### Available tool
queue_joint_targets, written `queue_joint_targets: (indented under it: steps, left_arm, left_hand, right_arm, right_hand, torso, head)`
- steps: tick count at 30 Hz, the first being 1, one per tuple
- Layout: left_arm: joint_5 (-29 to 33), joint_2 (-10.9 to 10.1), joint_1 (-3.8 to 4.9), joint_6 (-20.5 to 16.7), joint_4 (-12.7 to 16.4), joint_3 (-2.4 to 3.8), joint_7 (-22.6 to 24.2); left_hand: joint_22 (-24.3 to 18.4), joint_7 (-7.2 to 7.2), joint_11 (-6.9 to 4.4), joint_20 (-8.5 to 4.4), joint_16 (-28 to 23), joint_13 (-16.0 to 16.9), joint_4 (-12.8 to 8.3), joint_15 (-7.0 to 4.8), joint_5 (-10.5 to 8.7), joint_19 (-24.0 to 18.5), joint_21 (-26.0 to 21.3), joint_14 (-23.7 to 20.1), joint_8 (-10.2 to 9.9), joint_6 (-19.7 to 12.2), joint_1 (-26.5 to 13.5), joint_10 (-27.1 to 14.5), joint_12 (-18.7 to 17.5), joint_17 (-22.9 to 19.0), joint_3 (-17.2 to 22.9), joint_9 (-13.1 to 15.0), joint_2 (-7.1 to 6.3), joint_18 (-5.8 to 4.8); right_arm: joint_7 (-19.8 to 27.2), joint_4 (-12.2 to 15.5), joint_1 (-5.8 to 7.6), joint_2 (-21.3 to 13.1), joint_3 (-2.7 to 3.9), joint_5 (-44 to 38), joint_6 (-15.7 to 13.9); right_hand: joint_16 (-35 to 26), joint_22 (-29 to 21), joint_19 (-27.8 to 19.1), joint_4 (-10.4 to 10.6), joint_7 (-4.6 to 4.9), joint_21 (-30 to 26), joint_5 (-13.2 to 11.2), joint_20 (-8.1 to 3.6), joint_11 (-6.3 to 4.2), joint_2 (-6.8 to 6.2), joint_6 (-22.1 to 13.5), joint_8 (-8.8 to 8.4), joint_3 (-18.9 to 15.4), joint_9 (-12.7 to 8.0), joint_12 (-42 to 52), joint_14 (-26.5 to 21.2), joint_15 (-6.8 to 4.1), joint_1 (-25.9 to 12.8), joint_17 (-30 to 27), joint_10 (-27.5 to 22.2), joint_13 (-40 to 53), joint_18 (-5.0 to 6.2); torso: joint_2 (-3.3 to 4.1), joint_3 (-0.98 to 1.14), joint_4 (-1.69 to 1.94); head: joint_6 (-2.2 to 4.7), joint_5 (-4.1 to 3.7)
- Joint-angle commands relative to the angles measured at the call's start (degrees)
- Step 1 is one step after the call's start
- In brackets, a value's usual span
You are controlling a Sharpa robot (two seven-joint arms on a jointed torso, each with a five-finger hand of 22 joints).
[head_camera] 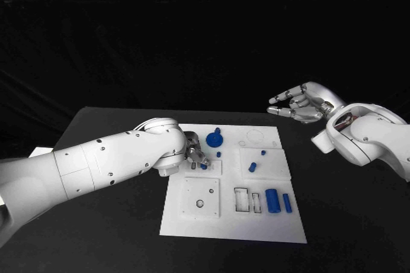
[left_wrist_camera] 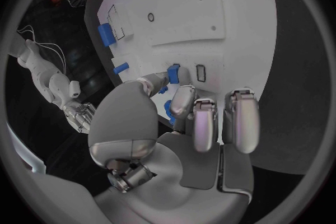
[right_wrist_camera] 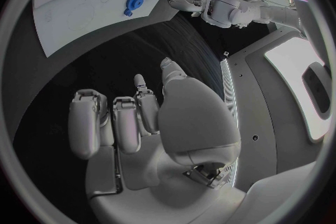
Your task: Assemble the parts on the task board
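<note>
Left robot hand [left_wrist_camera: 183,105] pinches a small blue part [left_wrist_camera: 173,74] over the task board [left_wrist_camera: 231,17].

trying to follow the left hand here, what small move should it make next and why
Probably open the fingers to release the small blue part at its slot. The left hand pinches it just above the board's far-left area, while the right hand hangs off the board, holding nothing.

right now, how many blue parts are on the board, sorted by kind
blue gear: 1
long blue cylinders: 2
small blue pieces: 4
total: 7, counting the knob beside the gear as part of it
</note>
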Motion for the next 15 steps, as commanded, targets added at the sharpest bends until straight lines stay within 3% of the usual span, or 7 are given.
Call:
queue_joint_targets:
  steps: [1,15]
  left_arm:
    - [1.1,0.5,-0.44,2.5,0.0,-0.3,-3.2]
    - [0.8,1.0,-0.36,3.1,-0.7,-0.3,-3.7]
  left_hand:
    - [7.0,-0.37,-0.13,-0.51,0.2,0.3,0.0,-0.47,-0.02,3.3,0.3,6.0,-0.4,0.7,-0.8,0.6,0.5,15.1,-0.6,0.0,0.24,-0.98]
    - [7.4,-0.6,-0.31,-0.64,0.2,1.3,1.4,-0.6,-0.09,3.4,0.5,6.0,-0.6,1.8,-3.4,1.3,1.3,15.1,-3.6,0.0,-0.02,-1.07]
  right_arm:
    - [0.1,0.3,-0.03,0.0,0.0,-0.1,0.8]
    - [0.1,0.5,-0.03,0.1,-0.01,-0.1,0.9]
  right_hand:
    - [-0.4,-0.1,-0.5,0.0,-0.24,-0.2,-0.2,-0.05,-0.02,-0.19,-0.1,0.2,-0.3,0.1,-0.2,4.2,-0.19,-0.5,7.1,-0.4,4.9,0.4]
    - [-0.4,-0.1,-0.5,0.0,-0.24,-0.3,-0.1,-0.05,-0.03,-0.25,-0.1,0.2,-0.4,0.1,-0.3,4.2,-0.18,-0.5,7.0,-0.5,4.8,0.41]
  torso:
    - [-0.01,-0.02,0.03]
    - [-0.01,-0.08,0.08]
  head:
    - [-0.08,-0.07]
    - [-0.19,-0.2]
